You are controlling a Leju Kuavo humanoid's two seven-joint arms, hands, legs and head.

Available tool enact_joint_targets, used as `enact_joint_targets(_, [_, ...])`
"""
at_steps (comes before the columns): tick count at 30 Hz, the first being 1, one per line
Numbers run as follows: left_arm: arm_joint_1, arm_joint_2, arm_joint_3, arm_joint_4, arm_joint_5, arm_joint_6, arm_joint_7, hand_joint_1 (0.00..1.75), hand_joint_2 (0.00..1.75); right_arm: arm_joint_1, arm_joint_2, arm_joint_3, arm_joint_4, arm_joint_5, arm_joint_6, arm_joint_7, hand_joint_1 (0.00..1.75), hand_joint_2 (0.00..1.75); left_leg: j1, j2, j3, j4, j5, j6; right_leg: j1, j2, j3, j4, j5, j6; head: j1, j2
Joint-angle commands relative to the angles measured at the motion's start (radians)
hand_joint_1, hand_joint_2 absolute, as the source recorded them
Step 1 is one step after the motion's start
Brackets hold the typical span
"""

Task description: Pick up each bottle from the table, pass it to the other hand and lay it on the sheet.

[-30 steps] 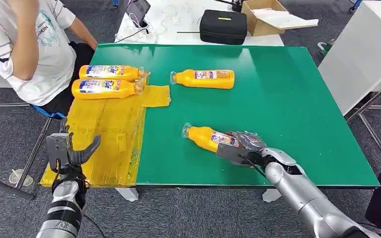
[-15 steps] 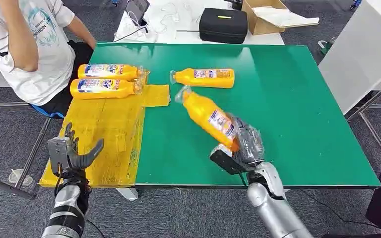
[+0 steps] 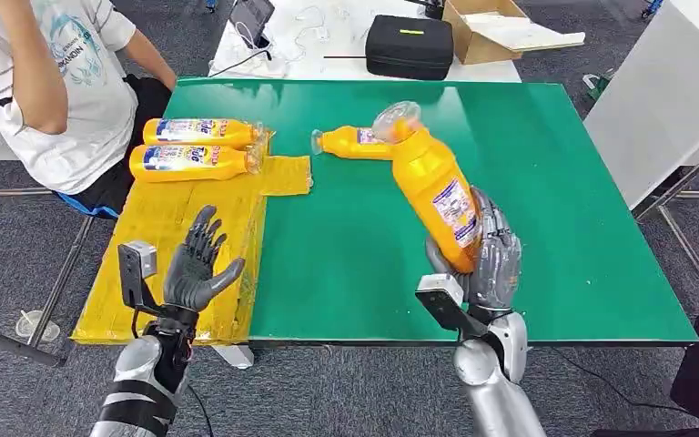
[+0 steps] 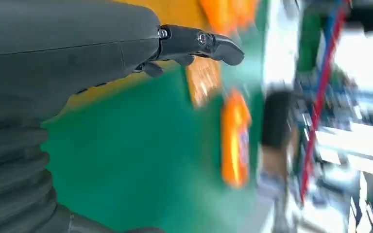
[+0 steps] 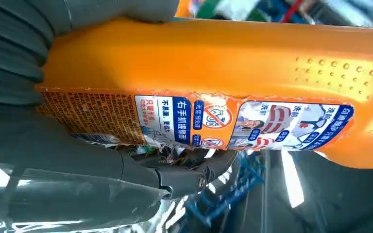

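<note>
The right hand [image 3: 482,264] is raised, its fingers wrapped tight. The left hand [image 3: 196,269] is lifted, fingers spread, holding nothing.

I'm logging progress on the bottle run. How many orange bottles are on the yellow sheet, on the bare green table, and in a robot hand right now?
On the yellow sheet: 2, the far bottle and the near bottle
On the green table: 1, the lying bottle
In the right hand: 1, the lifted bottle
In the left hand: 0
Total: 4 bottles
</note>
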Motion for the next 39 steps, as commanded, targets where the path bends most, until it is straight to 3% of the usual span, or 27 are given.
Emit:
enact_joint_targets(1, [0.011, 0.067, -0.237, -0.082, 0.081, -0.102, 0.028, 0.00, 1.75, -0.052, 0.086, 0.056, 0.304, 0.000, 0.042, -0.050, 1.75, 1.75, 0.001, 0.002, 0.004, -0.001, -0.001, 0.000, 0.001, 0.001, 0.003, -0.001, 0.000, -0.001, 0.000, 0.000])
enact_joint_targets(8, [-0.036, 0.074, -0.344, -0.008, 0.083, -0.121, 0.006, 0.00, 1.75, -0.112, 0.146, 0.215, 0.475, 0.103, 0.007, -0.048, 1.75, 1.75, 0.001, 0.003, 0.002, -0.001, -0.001, 0.000, 0.002, 0.002, 0.002, -0.001, 0.000, -0.001, 0.000, 0.000])
enact_joint_targets(15, [-0.038, 0.075, -0.345, -0.002, 0.085, -0.122, 0.005, 0.00, 1.75, -0.116, 0.144, 0.218, 0.475, 0.101, 0.007, -0.046, 1.75, 1.75, 0.000, 0.002, 0.004, -0.001, -0.001, 0.001, 0.001, 0.000, 0.003, -0.001, -0.001, -0.001, 0.000, 0.000])
enact_joint_targets(20, [-0.074, 0.061, -0.365, 0.081, 0.099, -0.105, 0.026, 0.00, 1.75, -0.149, 0.168, 0.305, 0.517, 0.149, -0.049, -0.028, 1.75, 1.75, 0.000, 0.002, 0.004, -0.001, -0.001, 0.001, 0.001, 0.000, 0.003, 0.000, -0.001, -0.002, 0.000, 0.000])
enact_joint_targets(28, [-0.094, 0.041, -0.336, 0.152, 0.186, -0.099, 0.065, 0.00, 1.75, -0.127, 0.180, 0.310, 0.542, 0.241, -0.052, -0.005, 1.75, 1.75, 0.001, 0.001, 0.006, -0.002, -0.001, 0.001, 0.002, -0.001, 0.006, -0.002, -0.002, -0.002, 0.000, 0.000])
enact_joint_targets(37, [-0.095, 0.020, -0.281, 0.157, 0.272, -0.115, 0.078, 0.00, 1.75, -0.130, 0.191, 0.323, 0.592, 0.240, -0.052, -0.011, 1.75, 1.75, 0.001, 0.000, 0.002, -0.001, 0.000, 0.000, 0.002, -0.002, 0.002, -0.001, -0.001, -0.001, 0.000, 0.000])
enact_joint_targets(38, [-0.088, 0.018, -0.274, 0.144, 0.288, -0.124, 0.077, 0.00, 1.75, -0.132, 0.189, 0.326, 0.597, 0.243, -0.052, -0.006, 1.75, 1.75, 0.001, 0.000, 0.007, -0.002, -0.001, 0.002, 0.002, -0.003, 0.007, -0.001, -0.003, -0.002, 0.000, 0.000])
enact_joint_targets(39, [-0.081, 0.015, -0.259, 0.127, 0.320, -0.143, 0.075, 0.00, 1.75, -0.138, 0.189, 0.338, 0.614, 0.231, -0.051, -0.001, 1.75, 1.75, 0.001, 0.000, 0.002, -0.001, 0.000, 0.000, 0.002, -0.002, 0.002, -0.001, -0.001, -0.001, 0.000, 0.000])
